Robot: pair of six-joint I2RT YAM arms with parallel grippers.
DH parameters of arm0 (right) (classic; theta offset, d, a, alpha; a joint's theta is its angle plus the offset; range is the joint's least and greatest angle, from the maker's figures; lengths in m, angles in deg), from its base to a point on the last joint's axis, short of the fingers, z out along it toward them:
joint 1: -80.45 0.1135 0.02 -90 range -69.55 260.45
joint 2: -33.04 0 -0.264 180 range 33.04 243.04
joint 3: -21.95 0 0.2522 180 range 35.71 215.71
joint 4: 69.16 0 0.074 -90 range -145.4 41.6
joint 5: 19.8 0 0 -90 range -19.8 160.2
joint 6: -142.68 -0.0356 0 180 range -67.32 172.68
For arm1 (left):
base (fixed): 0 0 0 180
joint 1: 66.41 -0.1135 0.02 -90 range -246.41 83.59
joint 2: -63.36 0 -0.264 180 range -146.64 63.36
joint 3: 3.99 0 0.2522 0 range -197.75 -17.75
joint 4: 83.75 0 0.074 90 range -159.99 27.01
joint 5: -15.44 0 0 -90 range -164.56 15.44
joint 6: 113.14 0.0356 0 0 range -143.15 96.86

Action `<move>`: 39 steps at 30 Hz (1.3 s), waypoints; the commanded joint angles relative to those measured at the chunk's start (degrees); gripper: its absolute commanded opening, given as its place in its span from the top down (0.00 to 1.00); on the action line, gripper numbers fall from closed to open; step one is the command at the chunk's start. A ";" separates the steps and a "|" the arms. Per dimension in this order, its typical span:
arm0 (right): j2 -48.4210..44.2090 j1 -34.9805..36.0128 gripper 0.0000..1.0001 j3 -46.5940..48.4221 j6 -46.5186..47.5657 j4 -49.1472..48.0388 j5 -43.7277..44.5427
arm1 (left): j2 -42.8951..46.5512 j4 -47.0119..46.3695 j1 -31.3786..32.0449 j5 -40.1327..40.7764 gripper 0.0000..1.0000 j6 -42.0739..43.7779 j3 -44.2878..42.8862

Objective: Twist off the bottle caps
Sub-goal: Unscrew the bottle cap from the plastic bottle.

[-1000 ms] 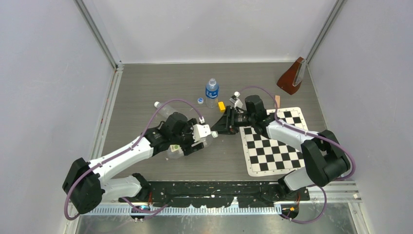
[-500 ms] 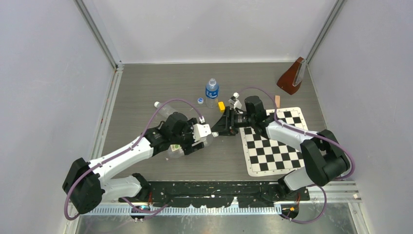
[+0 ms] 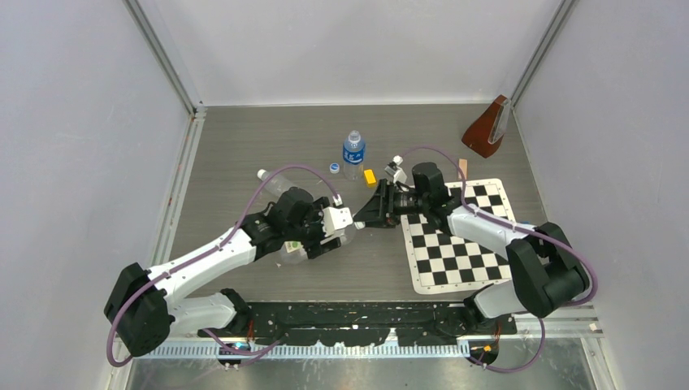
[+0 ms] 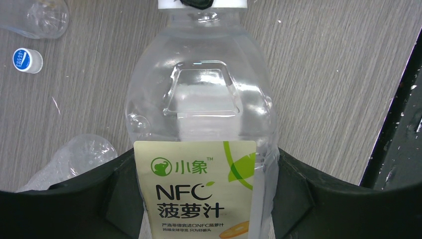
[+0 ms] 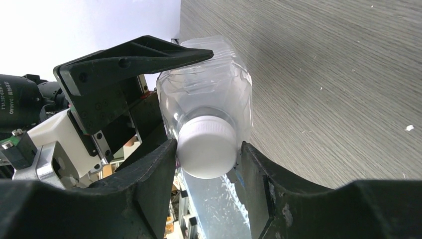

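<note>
My left gripper (image 3: pixel 329 231) (image 4: pixel 199 199) is shut on the wider bottle (image 4: pixel 199 99) with the white-yellow label and holds it lying sideways above the table, neck pointing right. Its white cap (image 5: pixel 206 147) sits on the neck. My right gripper (image 3: pixel 363 219) (image 5: pixel 208 154) is part open round that cap, one finger on each side. The small blue-labelled bottle (image 3: pixel 353 154) stands upright behind. A loose bluish-white cap (image 3: pixel 334 168) (image 4: pixel 27 59) lies left of it. The slim unlabelled bottle (image 3: pixel 275 183) lies on the table behind my left arm.
A small yellow block (image 3: pixel 370 176) sits just behind the right gripper. A chessboard mat (image 3: pixel 463 252) lies under the right arm. A brown wedge-shaped object (image 3: pixel 486 127) stands at the back right. Walls close in the left, back and right sides.
The right arm's wrist and elbow have shifted slightly to the right while the gripper stays at the cap. The left arm and the bottle have not moved.
</note>
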 commanded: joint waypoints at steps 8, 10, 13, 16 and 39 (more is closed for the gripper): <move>-3.23 -0.81 0.46 -0.58 0.08 -0.98 -0.21 | 0.58 -2.84 0.16 -1.44 1.00 -0.06 -0.78; -2.73 -0.83 0.46 -0.51 -0.52 -1.87 -0.56 | 0.41 -3.08 0.16 -1.68 1.00 -0.05 -0.87; -2.06 -0.81 0.45 -0.39 -0.78 -2.49 -1.49 | 0.22 -3.18 0.16 -1.67 1.00 -0.14 -0.88; -0.75 -0.76 0.45 -0.20 -0.77 -2.66 -2.22 | 0.27 -3.27 0.21 -1.65 1.00 -0.28 -0.79; -11.76 -0.35 0.99 -6.00 14.39 -14.79 -2.48 | 2.00 -3.30 0.25 -8.64 1.00 -0.18 -1.22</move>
